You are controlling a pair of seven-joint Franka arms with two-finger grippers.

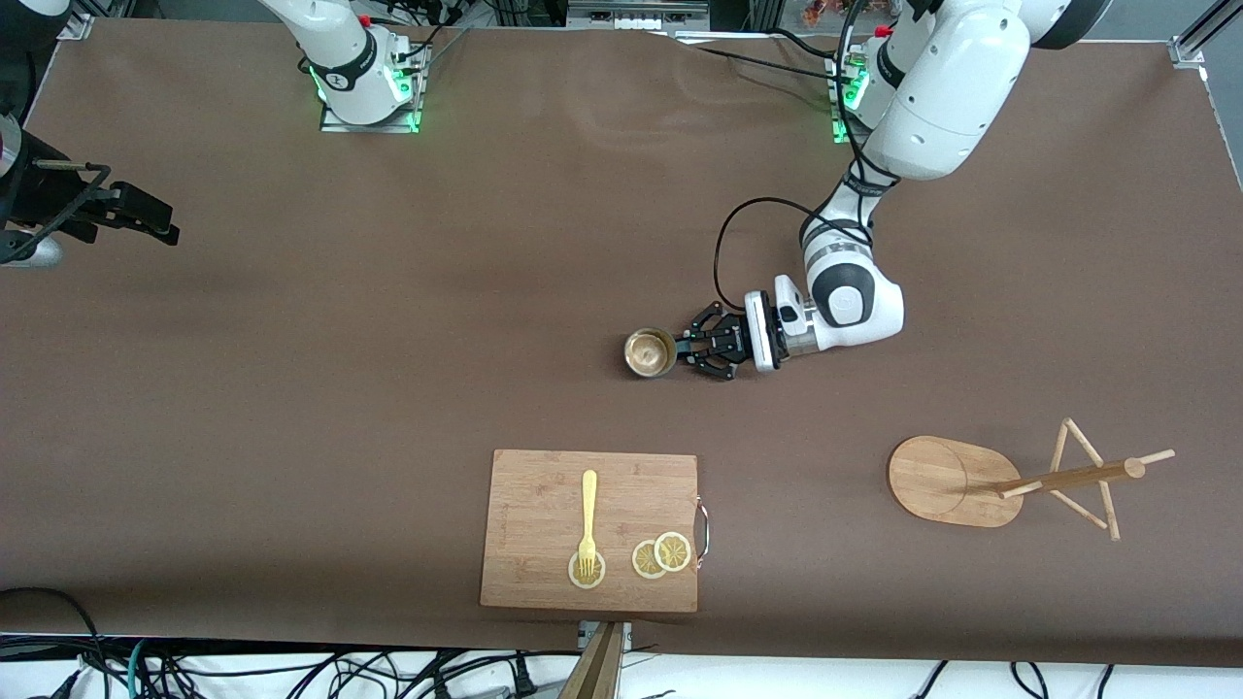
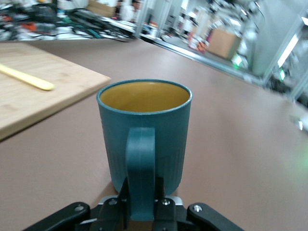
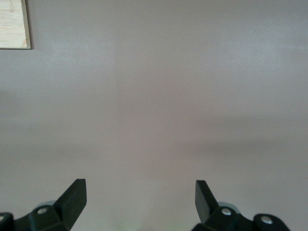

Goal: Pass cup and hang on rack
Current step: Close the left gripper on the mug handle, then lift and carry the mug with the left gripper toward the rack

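The dark teal ribbed cup [image 1: 650, 352] stands upright on the brown table near its middle, its yellowish inside showing. My left gripper [image 1: 686, 350] lies low beside it and is shut on the cup's handle [image 2: 140, 163]; in the left wrist view the cup [image 2: 144, 130] fills the middle and my left gripper [image 2: 140, 204] has its jaws pressed on both sides of the handle. The wooden rack [image 1: 947, 481] stands toward the left arm's end, nearer the front camera than the cup. My right gripper [image 1: 146, 218] waits open over the right arm's end of the table, and the right wrist view shows my right gripper [image 3: 140, 195] with nothing between its fingers.
A bamboo cutting board [image 1: 544, 485] lies nearer the front camera than the cup, with a yellow fork [image 1: 587, 515] and lemon slices [image 1: 661, 555] on it. The board [image 2: 48, 96] and fork [image 2: 26, 78] also show in the left wrist view. The board's corner [image 3: 13, 24] shows in the right wrist view.
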